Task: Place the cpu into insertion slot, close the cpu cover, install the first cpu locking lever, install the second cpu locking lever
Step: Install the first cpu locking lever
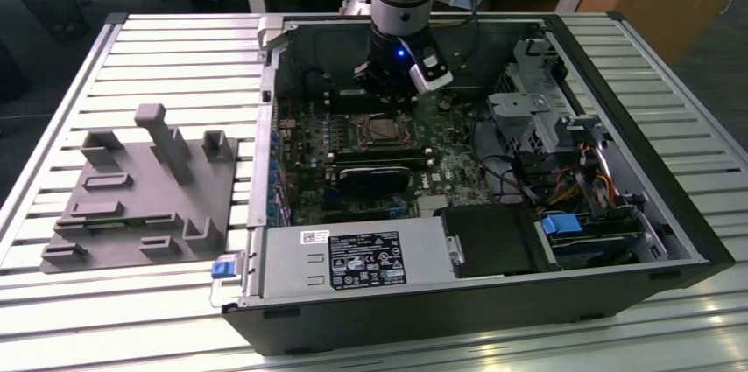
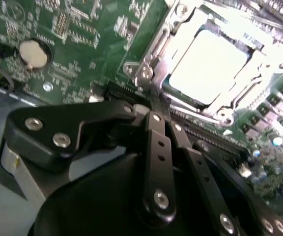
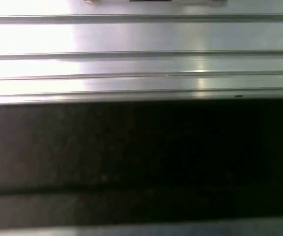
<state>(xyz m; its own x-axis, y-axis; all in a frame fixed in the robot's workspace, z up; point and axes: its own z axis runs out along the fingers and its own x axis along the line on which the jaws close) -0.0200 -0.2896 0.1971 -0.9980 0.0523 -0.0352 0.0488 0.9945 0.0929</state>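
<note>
One gripper (image 2: 154,101), jaws pressed together on nothing, hangs inside the open case (image 1: 689,241); just beyond its tips, the cpu (image 2: 208,66) sits in the slot (image 2: 220,112) under the closed cover (image 2: 156,44).

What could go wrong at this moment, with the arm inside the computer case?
1. The claw sits close to the cpu cover, which frames the cpu; a slip might scrape the green board.
2. In the exterior view the arm stands deep in the case, so a sideways move might hit the cables.
</note>
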